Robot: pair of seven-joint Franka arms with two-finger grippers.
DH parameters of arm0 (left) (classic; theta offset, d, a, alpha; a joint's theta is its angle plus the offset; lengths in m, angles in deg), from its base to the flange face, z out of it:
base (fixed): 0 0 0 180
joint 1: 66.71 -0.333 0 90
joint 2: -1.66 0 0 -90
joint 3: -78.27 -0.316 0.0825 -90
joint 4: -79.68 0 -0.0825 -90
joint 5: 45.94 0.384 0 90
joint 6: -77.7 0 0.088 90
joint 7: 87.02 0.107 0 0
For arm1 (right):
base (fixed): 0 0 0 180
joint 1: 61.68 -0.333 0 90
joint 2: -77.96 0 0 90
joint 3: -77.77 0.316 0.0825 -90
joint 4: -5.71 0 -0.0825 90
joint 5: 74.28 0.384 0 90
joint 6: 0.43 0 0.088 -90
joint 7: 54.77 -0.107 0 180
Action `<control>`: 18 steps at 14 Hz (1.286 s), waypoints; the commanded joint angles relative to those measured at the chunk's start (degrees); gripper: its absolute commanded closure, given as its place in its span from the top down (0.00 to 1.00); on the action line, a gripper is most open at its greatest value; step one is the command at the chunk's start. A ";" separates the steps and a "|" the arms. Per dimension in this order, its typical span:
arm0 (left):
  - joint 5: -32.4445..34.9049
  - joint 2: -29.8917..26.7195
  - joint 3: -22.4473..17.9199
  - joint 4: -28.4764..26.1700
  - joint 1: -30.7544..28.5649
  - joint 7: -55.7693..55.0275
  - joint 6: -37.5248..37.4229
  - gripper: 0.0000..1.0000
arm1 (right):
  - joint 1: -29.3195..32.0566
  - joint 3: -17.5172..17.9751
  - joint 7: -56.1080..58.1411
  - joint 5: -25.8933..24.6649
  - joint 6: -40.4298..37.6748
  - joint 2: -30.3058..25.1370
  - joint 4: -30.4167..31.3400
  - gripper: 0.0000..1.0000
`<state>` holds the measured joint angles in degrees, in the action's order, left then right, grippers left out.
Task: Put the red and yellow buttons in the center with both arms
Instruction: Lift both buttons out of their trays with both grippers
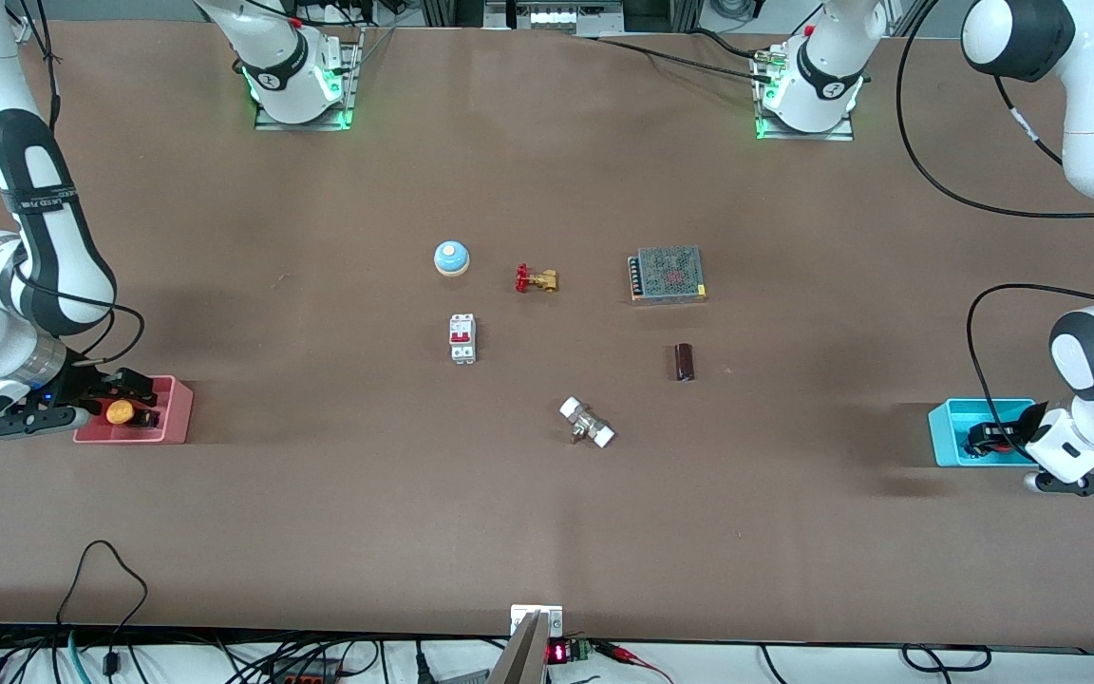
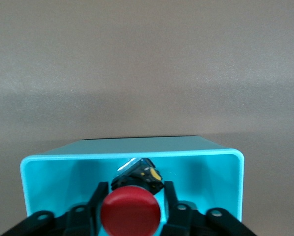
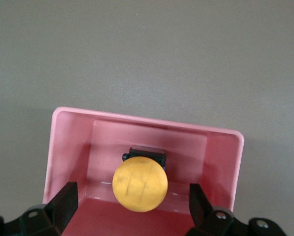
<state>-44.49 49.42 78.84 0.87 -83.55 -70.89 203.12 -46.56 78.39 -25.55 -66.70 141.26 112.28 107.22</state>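
Note:
The yellow button (image 1: 120,412) sits in a pink bin (image 1: 172,418) at the right arm's end of the table. In the right wrist view its orange-yellow cap (image 3: 139,183) lies between the wide-open fingers (image 3: 64,199) of my right gripper (image 3: 133,194), which do not touch it. The red button (image 2: 130,211) is in a blue bin (image 2: 53,182) at the left arm's end. My left gripper (image 2: 134,191) is closing around its black body (image 2: 142,174). In the front view that gripper (image 1: 989,437) is down in the blue bin (image 1: 946,432). The table's brown center (image 1: 556,351) is bare.
Round the center stand a blue dome bell (image 1: 451,257), a red-handled brass valve (image 1: 536,279), a white circuit breaker (image 1: 462,338), a mesh-topped power supply (image 1: 667,275), a dark cylinder (image 1: 685,362) and a silver fitting (image 1: 587,423).

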 commanded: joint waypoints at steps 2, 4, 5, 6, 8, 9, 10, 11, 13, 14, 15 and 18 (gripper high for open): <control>1.45 0.32 0.14 1.46 -0.22 0.84 -1.06 0.41 | 0.70 0.69 0.84 0.95 -0.46 1.63 -2.89 1.00; 1.54 0.23 0.14 1.46 -0.13 1.01 -1.06 0.35 | 0.79 0.69 1.45 0.86 -0.46 2.25 -3.60 1.00; 1.54 0.06 0.14 1.46 -0.22 1.01 -1.06 0.32 | 0.79 0.69 1.54 0.86 -0.46 2.42 -3.95 1.00; 1.54 -0.03 0.14 1.38 -0.22 1.10 -1.06 0.31 | 0.79 0.69 1.54 0.86 -0.46 2.77 -4.21 1.00; 1.63 -1.51 0.14 0.94 -0.39 1.01 -2.19 0.31 | 0.79 0.69 1.54 0.86 -0.45 3.13 -4.31 1.00; 1.63 -2.48 0.23 0.85 -0.31 1.01 -3.85 0.31 | 0.88 0.69 1.54 0.86 -0.37 3.30 -4.22 1.00; 1.54 -4.41 0.40 0.33 0.04 1.01 -5.26 0.31 | 0.88 0.69 1.63 0.78 -0.37 3.57 -4.30 1.00; 1.54 -7.47 0.40 -2.03 0.83 0.84 -5.62 0.31 | 0.88 0.69 1.72 0.51 -0.37 3.57 -4.31 0.92; 1.36 -13.45 0.84 -6.25 1.36 0.49 -5.89 0.31 | 0.88 0.69 1.72 0.42 -0.37 3.57 -4.31 0.80; 1.36 -16.00 1.02 -7.58 1.45 0.66 -6.24 0.31 | 0.88 0.69 1.89 0.34 -0.37 3.57 -4.31 0.73; 1.10 -17.94 1.37 -8.20 1.71 0.75 -7.29 0.31 | 0.88 0.69 2.33 0.34 -0.37 3.57 -4.31 0.64; 0.31 -21.38 2.34 -9.08 5.74 -1.52 -14.74 0.31 | 0.88 0.69 3.12 0.34 -0.37 3.57 -4.31 0.38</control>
<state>-44.41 31.82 80.94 -3.99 -80.63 -70.89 191.19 -46.48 78.39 -24.24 -66.71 141.27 115.19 104.11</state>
